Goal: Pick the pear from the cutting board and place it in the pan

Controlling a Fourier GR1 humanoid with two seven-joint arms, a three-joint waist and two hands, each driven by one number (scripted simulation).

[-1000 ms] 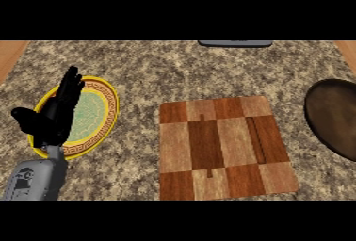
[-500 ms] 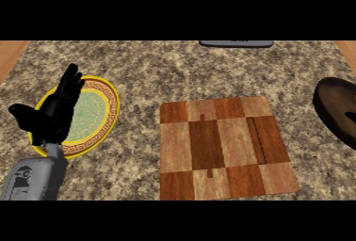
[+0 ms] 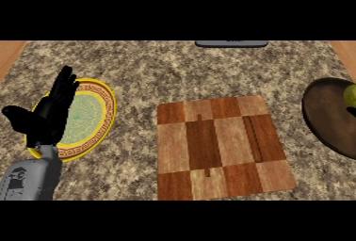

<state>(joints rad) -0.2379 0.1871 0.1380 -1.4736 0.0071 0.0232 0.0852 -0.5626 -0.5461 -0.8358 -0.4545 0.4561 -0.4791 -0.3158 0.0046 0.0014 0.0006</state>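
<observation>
Showing only partly in the dark round pan (image 3: 325, 123), the green pear (image 3: 350, 95) is probably well inside the rim; the black left hand (image 3: 47, 117) is resting spread.

Open counter (image 3: 139, 70) runs between plate (image 3: 110, 117) and board (image 3: 219, 146). The board's flat top offers free passage. The left hand (image 3: 49, 113), fingers straight, stands over the plate. The pan (image 3: 323, 122), at the right edge, holds the pear (image 3: 350, 94). A grey object (image 3: 231, 44) lies at the far edge.
</observation>
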